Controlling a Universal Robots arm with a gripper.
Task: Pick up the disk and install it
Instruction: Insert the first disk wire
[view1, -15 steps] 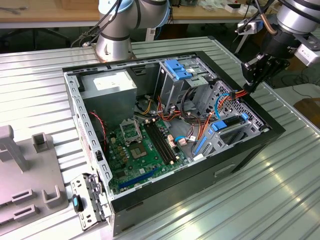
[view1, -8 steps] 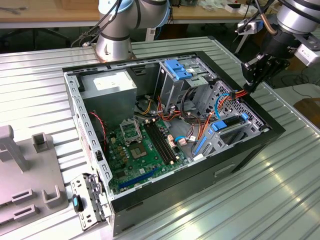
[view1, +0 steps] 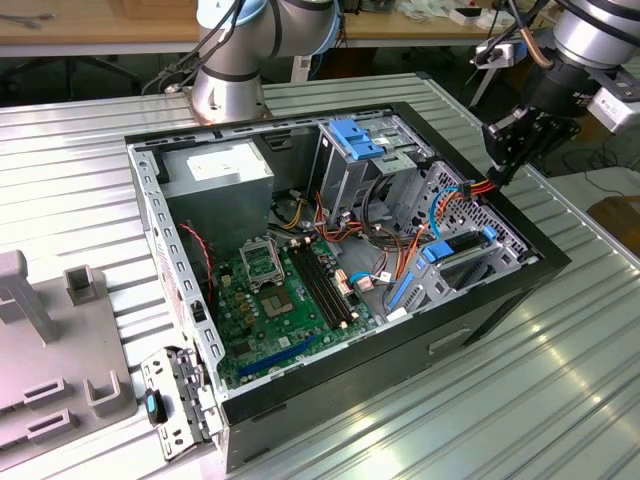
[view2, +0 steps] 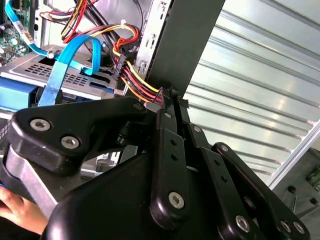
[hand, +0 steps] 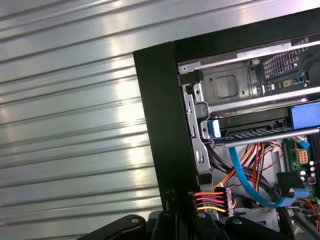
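- Gripper (view1: 498, 175) hangs at about 2 o'clock of the open computer case (view1: 400, 350) in the exterior view, right over the rim.
- In both wrist views the fingertips (view2: 166, 112) (hand: 169, 200) look pressed together, right where the red-yellow wire bundle (view2: 135, 80) ends. Honestly can't tell if they're pinching the wires.
- The disk (view1: 462, 243) sits flat in its bay inside the case, roughly 3 o'clock from the motherboard (view1: 280, 300) and 7 o'clock from the gripper.
- A blue data cable (hand: 240, 175) loops just beside the disk.

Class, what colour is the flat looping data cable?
Light blue; the cable shows best in the second wrist view.
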